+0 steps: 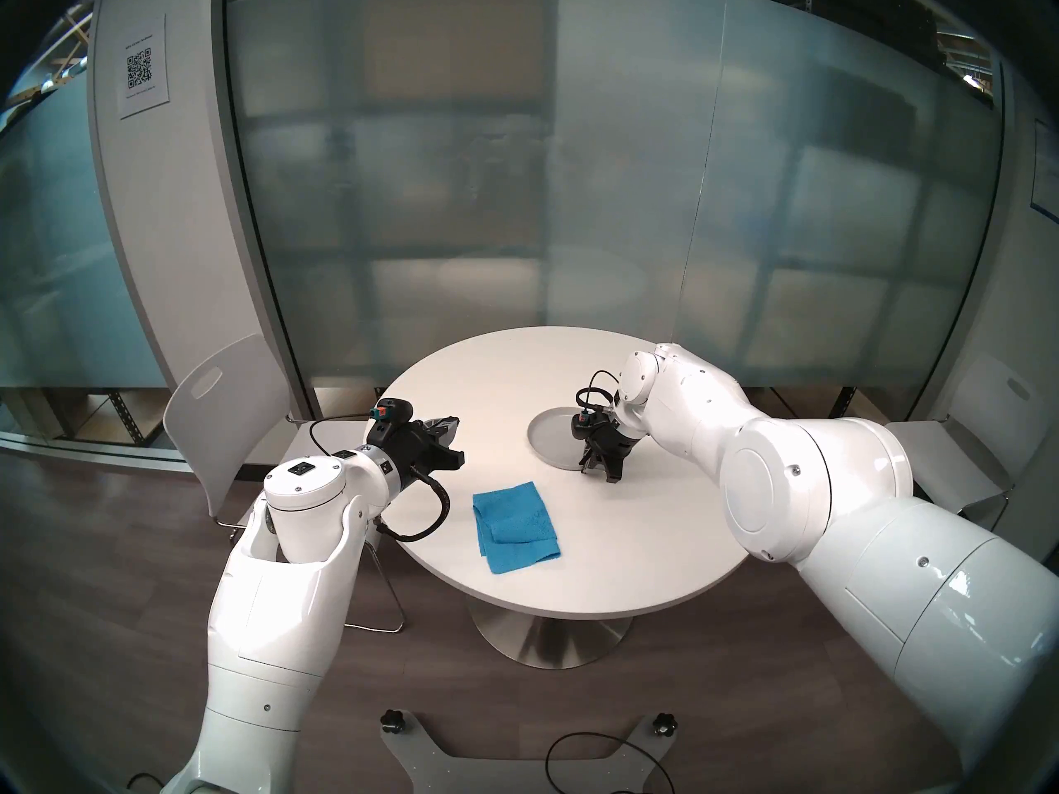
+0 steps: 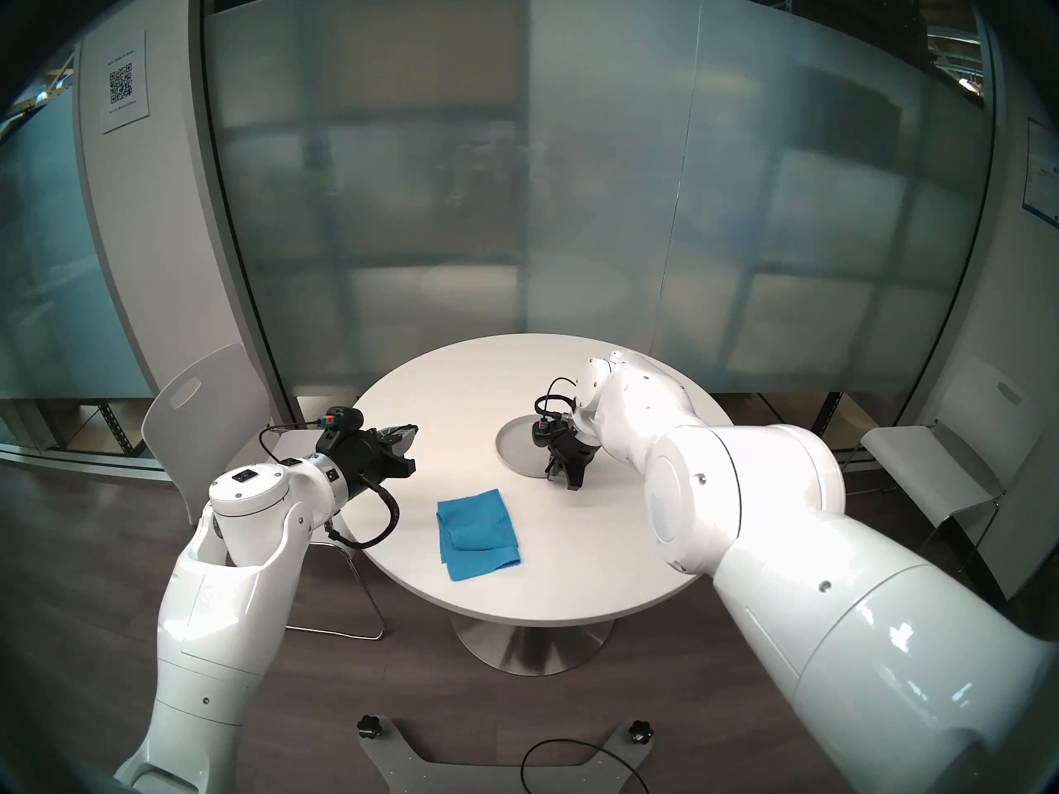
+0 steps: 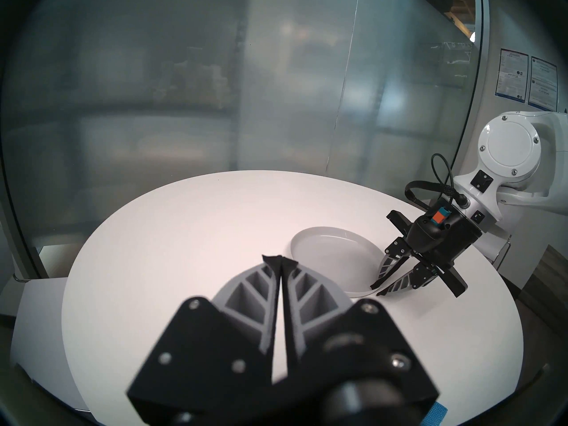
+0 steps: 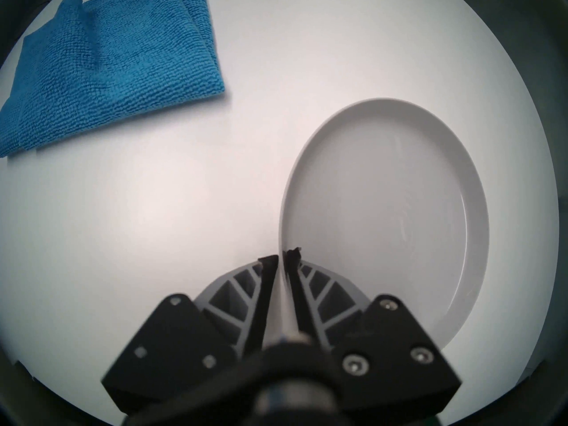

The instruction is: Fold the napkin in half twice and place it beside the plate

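The round table (image 1: 573, 546) holds the folded napkin (image 1: 514, 525) near its front edge, apart from the plate (image 4: 384, 207). The right wrist view shows the right gripper (image 4: 281, 258) pinching the plate's rim. The left gripper (image 3: 279, 260) hovers clenched, empty, above bare tabletop.

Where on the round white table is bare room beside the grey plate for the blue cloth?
Bare: between the bright blue terry napkin and the round light-grey plate, and the table's far side. Crowded: the plate's near edge, its rim between the right pincer's fingers.
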Robot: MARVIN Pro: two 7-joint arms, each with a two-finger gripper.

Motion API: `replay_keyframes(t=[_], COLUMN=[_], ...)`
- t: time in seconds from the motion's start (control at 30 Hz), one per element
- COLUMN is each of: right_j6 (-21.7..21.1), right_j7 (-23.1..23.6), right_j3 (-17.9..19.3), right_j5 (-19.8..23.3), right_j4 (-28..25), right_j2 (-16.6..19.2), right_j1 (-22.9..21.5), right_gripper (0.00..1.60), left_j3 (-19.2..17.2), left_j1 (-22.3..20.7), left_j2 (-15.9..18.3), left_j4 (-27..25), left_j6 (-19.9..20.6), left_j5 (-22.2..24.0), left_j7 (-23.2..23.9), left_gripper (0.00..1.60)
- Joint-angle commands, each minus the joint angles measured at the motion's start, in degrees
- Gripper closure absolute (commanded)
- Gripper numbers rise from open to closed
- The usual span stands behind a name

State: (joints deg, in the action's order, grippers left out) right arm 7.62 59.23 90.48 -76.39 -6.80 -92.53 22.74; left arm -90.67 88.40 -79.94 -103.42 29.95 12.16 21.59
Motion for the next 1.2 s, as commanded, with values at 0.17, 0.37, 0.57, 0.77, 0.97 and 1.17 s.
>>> replay_keyframes(t=[0.17, 0.37, 0.57, 0.77, 0.97, 1.17], right_j6=[0.2, 1.0, 1.8, 3.5, 5.9, 8.8], right_j7=[0.2, 1.6, 3.3, 5.9, 9.9, 14.3], right_j3=[0.1, 0.2, 0.2, 0.2, 0.2, 0.4], right_j5=[0.1, 0.2, 0.3, 0.5, 0.7, 1.1], right_j4=[-0.3, 0.0, 0.3, 0.6, 0.8, 1.0], right_j2=[-0.1, -0.1, 0.1, 0.8, 1.4, 2.2], right_j1=[-0.7, -1.1, -1.2, -1.4, -1.6, -1.5], right_gripper=[1.32, 1.44, 1.45, 1.59, 1.59, 1.6], left_j3=[0.0, -0.2, -0.3, -0.4, -0.2, 0.0], left_j1=[0.1, 0.4, 0.7, 1.1, 1.6, 2.1], left_j2=[0.0, 0.1, 0.1, 0.1, 0.1, 0.0], left_j4=[-1.7, -2.4, -2.8, -3.3, -3.9, -4.6], left_j6=[-0.3, -0.3, -0.3, -0.2, -0.2, -0.1], left_j5=[0.1, 0.2, 0.2, 0.2, 0.1, 0.0], left_j7=[0.2, 0.3, 0.4, 0.6, 0.7, 0.7], left_gripper=[1.16, 1.16, 1.16, 1.15, 1.15, 1.15])
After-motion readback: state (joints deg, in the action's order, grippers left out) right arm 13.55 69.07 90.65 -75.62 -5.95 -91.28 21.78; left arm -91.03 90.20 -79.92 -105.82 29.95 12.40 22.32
